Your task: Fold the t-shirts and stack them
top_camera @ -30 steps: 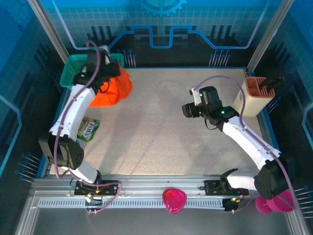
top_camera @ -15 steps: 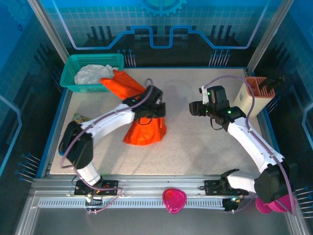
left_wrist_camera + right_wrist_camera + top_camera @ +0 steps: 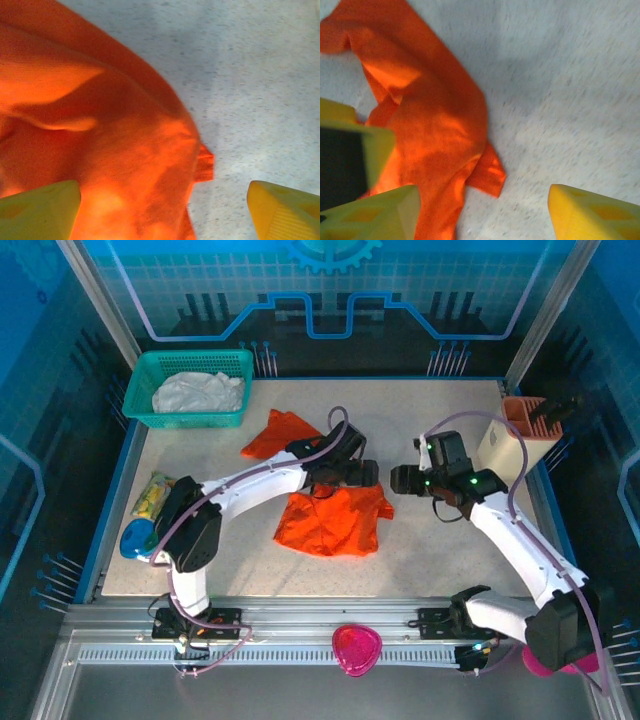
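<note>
Top external: orange t-shirt [image 3: 330, 522] lies rumpled and half spread on the table [image 3: 450, 560], right of the teal basket [image 3: 140, 370] and nearer the arm bases than it; one lobe trails back toward the basket; white t-shirt [image 3: 198, 392] sits bunched inside the basket. Left gripper [image 3: 368, 474] and right gripper [image 3: 398, 480] face each other over the orange shirt's edge away from the basket.

Left wrist: left gripper [image 3: 162, 205] jaws spread wide, holding nothing; creased cloth beneath one finger, a hem corner poking out.

Right wrist: right gripper [image 3: 487, 210] jaws likewise wide, empty; a flat corner of cloth lies below.

Judgement: light, limp, not fragile; it will sag and bunch when lifted; best pinched at hem corners or shoulders, one per gripper, then drawn taut.
</note>
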